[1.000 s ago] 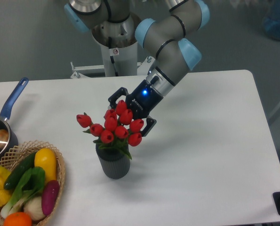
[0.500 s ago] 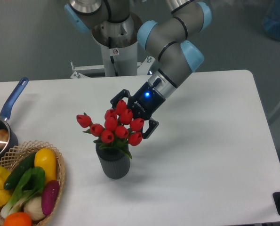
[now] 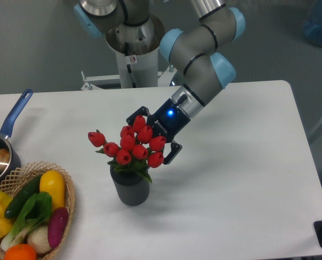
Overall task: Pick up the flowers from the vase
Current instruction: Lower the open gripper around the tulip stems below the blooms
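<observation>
Bunch of red tulip buds with green leaves, the flowers [image 3: 131, 147]: standing in the vase, heads fanned out above its mouth, one bud leaning out toward the left edge of the table.

Small dark grey ribbed cylindrical vase [image 3: 131, 190]: upright on the white table [image 3: 247, 179], toward the front edge and left of the middle.

Black two-finger gripper [image 3: 152, 134] on a grey and pale blue arm: reaching down from the rear, tilted, directly behind the bunch; fingers spread apart, one tip showing above the top buds, the other beside the rightmost buds. Whether either finger touches a bud cannot be told, since the blooms overlap them. A blue light glows on the gripper body.

Blue-handled steel saucepan [image 3: 4, 142]: at the left edge, partly cut off.

Wicker basket [image 3: 70, 198] of coloured vegetables: at the front left corner, near the vase but apart from it.
</observation>
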### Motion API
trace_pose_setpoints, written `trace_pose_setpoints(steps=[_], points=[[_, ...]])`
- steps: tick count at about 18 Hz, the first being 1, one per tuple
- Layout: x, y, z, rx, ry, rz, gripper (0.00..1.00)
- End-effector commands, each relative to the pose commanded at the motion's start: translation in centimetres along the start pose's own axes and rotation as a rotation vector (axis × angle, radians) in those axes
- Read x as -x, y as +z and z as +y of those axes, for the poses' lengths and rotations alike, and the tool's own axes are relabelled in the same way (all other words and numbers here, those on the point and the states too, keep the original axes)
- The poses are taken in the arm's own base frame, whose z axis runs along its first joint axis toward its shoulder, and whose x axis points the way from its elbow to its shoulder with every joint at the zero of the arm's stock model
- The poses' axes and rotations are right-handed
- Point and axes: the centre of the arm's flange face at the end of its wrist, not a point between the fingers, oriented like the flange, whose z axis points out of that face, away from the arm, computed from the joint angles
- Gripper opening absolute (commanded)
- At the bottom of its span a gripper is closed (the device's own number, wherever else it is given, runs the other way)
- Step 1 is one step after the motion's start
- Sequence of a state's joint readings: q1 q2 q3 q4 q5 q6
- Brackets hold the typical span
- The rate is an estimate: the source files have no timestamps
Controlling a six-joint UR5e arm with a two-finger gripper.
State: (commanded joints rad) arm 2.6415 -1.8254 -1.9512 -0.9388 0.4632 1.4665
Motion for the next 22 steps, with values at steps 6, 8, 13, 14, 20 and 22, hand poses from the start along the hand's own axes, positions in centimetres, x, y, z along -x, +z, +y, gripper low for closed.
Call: trace_pose_setpoints(steps=[6,8,13,14,20,22], points=[[0.2,0.04,-0.2,0.01,0.012,-0.004,1.0],[0.21,-0.07,-0.22,0.012,0.013,-0.006,1.0],[0.21,-0.05,0.02,0.013,0.01,-0.006,1.0],[0.17,-0.02,0.08,0.013,0.008,-0.005,1.0],[0.28,0.07,0.52,0.056,0.012,-0.009,1.0],[0.3,0.1,0.49,0.064,0.014,-0.01,1.0]])
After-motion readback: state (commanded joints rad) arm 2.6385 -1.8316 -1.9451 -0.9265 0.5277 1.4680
